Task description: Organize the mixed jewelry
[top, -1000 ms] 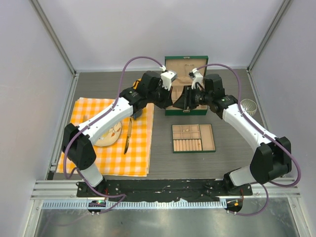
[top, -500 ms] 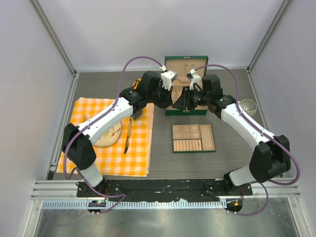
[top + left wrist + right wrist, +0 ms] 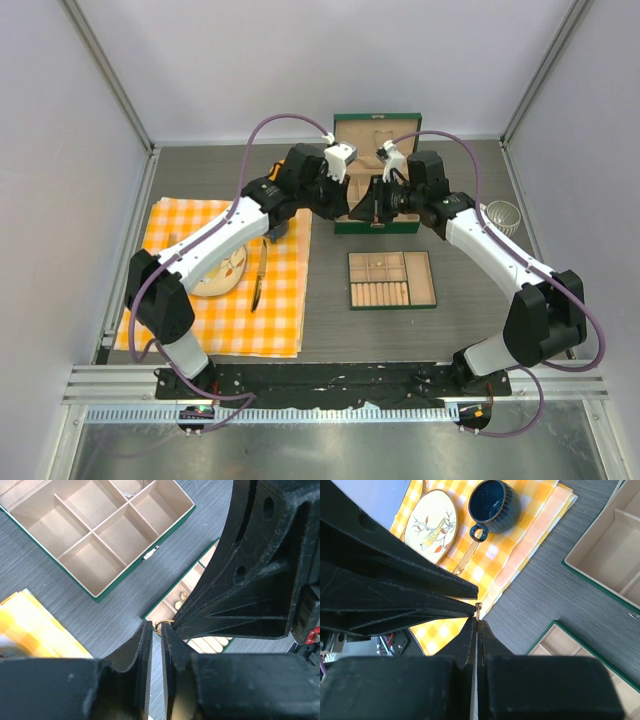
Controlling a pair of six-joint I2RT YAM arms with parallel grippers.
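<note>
Looking down, we see both grippers meet in the air over the near side of the green box (image 3: 375, 227). Our right gripper (image 3: 476, 621) is squeezed tight on a tiny gold piece (image 3: 165, 624). Our left gripper (image 3: 156, 626) has its fingers a little apart beside that piece, above the green tray (image 3: 392, 308) on the desk (image 3: 330, 330).

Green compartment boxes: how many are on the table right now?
2. One open lidded box at the far middle, partly under the left arm and right arm; one flat tray nearer, right of the checkered cloth. The arms may hide more.
</note>
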